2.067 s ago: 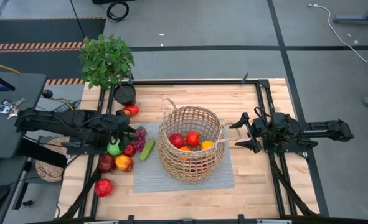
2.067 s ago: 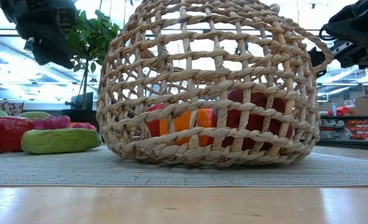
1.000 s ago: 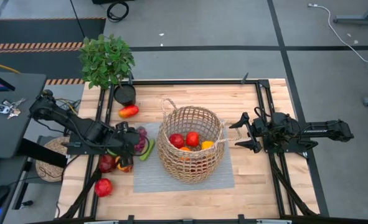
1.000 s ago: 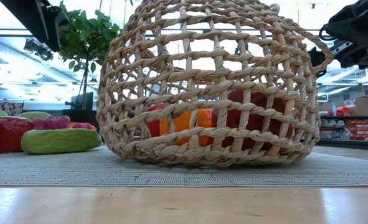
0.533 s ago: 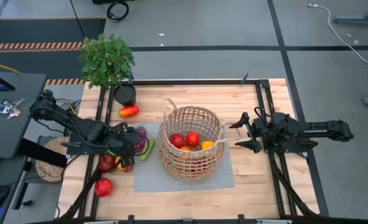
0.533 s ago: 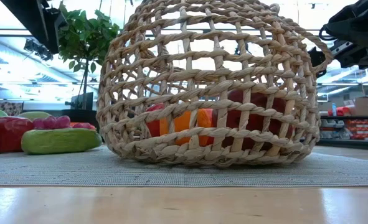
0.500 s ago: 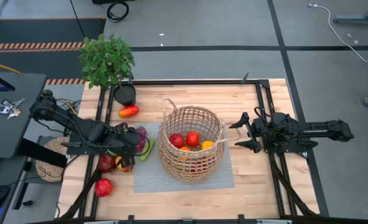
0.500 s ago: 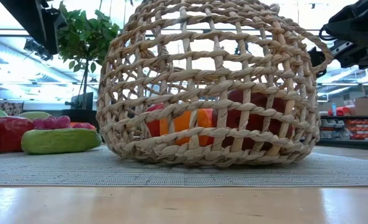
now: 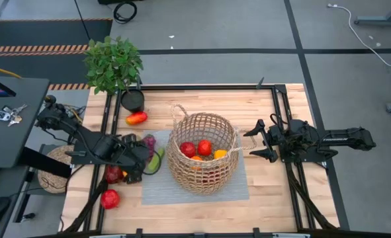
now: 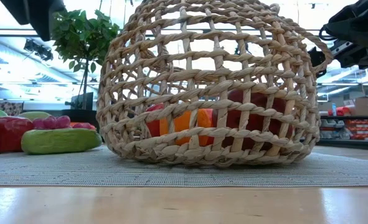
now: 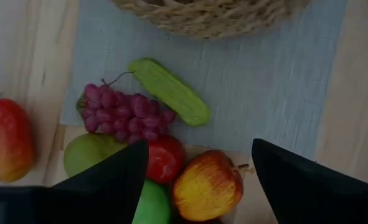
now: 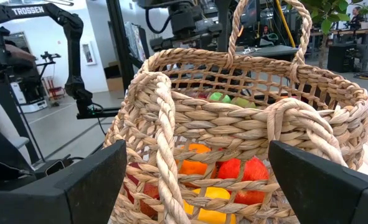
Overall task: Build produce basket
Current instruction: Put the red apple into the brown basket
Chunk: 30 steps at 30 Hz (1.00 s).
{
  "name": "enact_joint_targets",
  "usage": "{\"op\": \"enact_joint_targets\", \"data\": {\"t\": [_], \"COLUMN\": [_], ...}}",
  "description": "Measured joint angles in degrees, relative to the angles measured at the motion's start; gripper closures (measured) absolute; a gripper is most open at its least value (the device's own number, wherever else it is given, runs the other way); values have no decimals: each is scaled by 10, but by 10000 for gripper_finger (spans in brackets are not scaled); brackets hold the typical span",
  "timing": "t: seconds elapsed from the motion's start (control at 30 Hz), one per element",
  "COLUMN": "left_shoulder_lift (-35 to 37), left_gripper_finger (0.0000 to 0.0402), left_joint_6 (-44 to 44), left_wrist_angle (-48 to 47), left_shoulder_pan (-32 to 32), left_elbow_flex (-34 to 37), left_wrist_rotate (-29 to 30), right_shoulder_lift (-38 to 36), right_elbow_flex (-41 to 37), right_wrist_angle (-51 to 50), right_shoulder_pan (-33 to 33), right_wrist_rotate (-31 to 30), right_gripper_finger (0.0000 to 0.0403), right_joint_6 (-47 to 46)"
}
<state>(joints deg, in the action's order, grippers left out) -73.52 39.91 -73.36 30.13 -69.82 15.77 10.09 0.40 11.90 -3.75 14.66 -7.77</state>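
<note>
The basket (image 9: 202, 151) stood on the grey mat (image 9: 238, 188) mid-table, already holding a few red and orange pieces of produce (image 9: 204, 147). Most of the produce still lay outside it, to its left: grapes (image 11: 125, 112), a cucumber (image 11: 169, 91), apples and a pear. The left gripper (image 11: 199, 180) hung over that cluster, fingers apart and empty. The right gripper (image 9: 256, 141) waited just beside the basket's handle, fingers wide apart. "TROSSEN" could be read on an arm in the right wrist view.

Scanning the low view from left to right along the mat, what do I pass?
Red pepper → purple grapes above the green cucumber → wicker basket with red and orange fruit inside → right gripper at the upper right edge.
</note>
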Motion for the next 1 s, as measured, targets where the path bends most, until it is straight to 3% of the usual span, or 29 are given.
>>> {"op": "enact_joint_targets", "data": {"t": [0.23,0.37,0.67,1.0], "left_shoulder_lift": [-19,-41,-113,-150], "left_gripper_finger": [108,108,106,46], "left_joint_6": [70,91,14,-50], "left_wrist_angle": [3,2,-1,-2], "left_shoulder_pan": [9,20,87,107], "left_elbow_flex": [4,29,59,59], "left_wrist_rotate": [-4,-65,-83,-130], "right_shoulder_lift": [0,0,0,0], "right_elbow_flex": [0,0,0,0], "right_wrist_angle": [0,0,0,0], "right_shoulder_pan": [0,0,0,0], "right_wrist_rotate": [0,0,0,0], "right_gripper_finger": [9,9,9,9], "right_joint_6": [0,0,0,0]}}
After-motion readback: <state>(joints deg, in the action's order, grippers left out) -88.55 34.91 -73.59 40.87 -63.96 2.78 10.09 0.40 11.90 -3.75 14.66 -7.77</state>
